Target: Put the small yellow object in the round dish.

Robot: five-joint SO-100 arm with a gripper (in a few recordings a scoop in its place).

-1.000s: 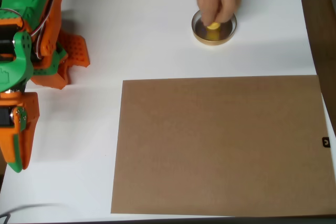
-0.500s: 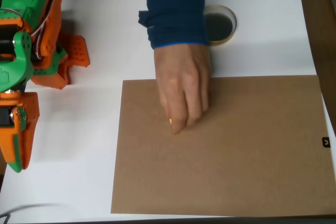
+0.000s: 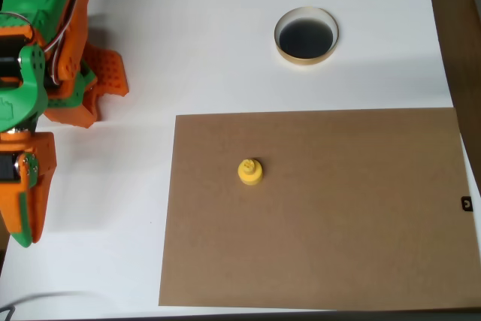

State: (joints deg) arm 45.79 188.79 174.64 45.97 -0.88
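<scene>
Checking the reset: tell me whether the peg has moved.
Yes. The peg left the dish and now stands on the brown board, below-left of it.

Yellow peg (image 3: 250,171), seemingly black-centred dish (image 3: 306,35)

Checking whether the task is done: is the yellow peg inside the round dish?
No, the yellow peg stands on the brown sheet, apart from the round dish.

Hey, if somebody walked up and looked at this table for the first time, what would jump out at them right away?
Probably the bright yellow peg, standing alone on the big brown sheet that covers the lower right of the white table. Next, the orange and green robot arm along the left edge. The round dish sits empty near the top, apart from the peg.
</scene>
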